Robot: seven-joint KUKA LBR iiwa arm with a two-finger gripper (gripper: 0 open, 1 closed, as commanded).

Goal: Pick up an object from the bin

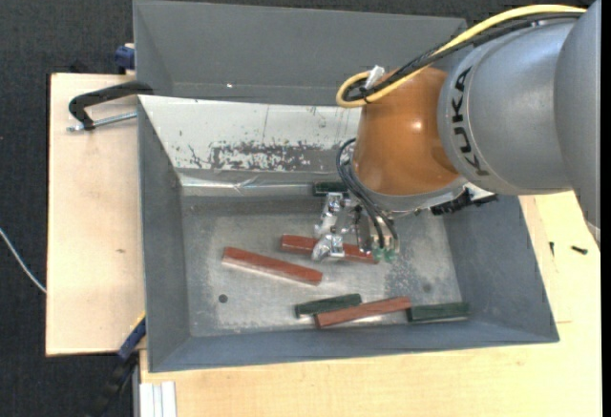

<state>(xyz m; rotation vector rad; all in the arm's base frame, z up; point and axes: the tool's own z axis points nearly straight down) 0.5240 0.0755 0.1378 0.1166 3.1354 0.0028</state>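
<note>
My gripper (333, 243) hangs low in the middle of the bin, its metal fingers down at a flat red-brown bar (298, 242) that lies on the floor beneath them. The bar's right end pokes out beyond the fingers. Whether the fingers are closed on the bar cannot be made out. A longer red-brown bar (272, 266) lies just to the lower left, tilted down to the right.
Near the front wall lie a dark green bar (327, 305), a red-brown bar (363, 312) and another dark green bar (438, 313). A dark green piece (323, 188) rests by the back wall, partly under the arm's orange cover.
</note>
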